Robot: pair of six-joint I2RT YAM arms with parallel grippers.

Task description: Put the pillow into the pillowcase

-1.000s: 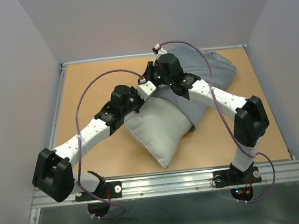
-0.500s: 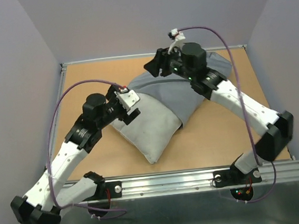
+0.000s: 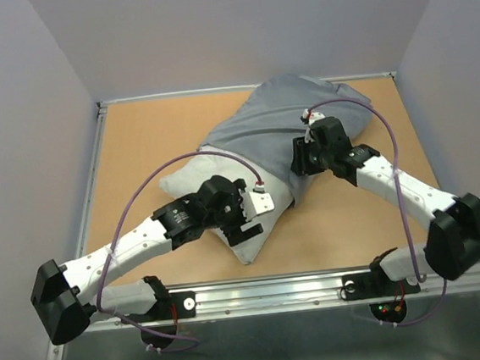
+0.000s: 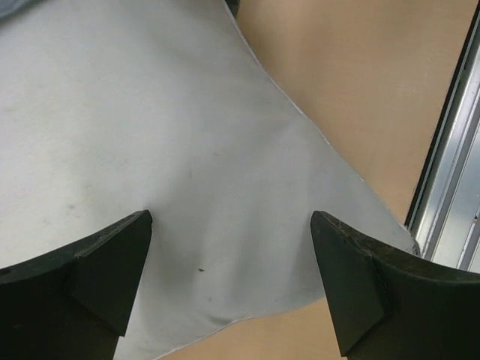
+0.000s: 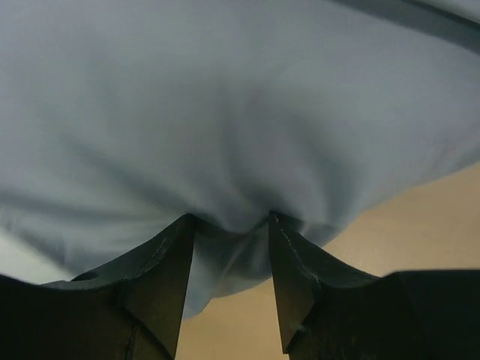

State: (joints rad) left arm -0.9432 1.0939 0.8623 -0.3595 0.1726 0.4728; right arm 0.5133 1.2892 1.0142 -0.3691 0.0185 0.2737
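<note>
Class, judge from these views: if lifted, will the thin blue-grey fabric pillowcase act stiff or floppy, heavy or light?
Probably floppy: the blue-grey fabric pillowcase bunches into folds near the right gripper. Likely light for its size: it drapes thinly over the plump off-white pillow.

Off-white pillow (image 3: 248, 245) w/ faint dark specks, blue-grey pillowcase (image 3: 261, 131), tan table (image 3: 134, 139)

The table (image 3: 135, 147) is a tan board with a metal rail (image 3: 268, 292) along its near edge. Two things lie on it — the pillow (image 3: 185, 178), set diagonally near the middle with one corner toward the rail, and the pillowcase (image 3: 260, 127), lying over the pillow's far right part and reaching the back edge.
</note>
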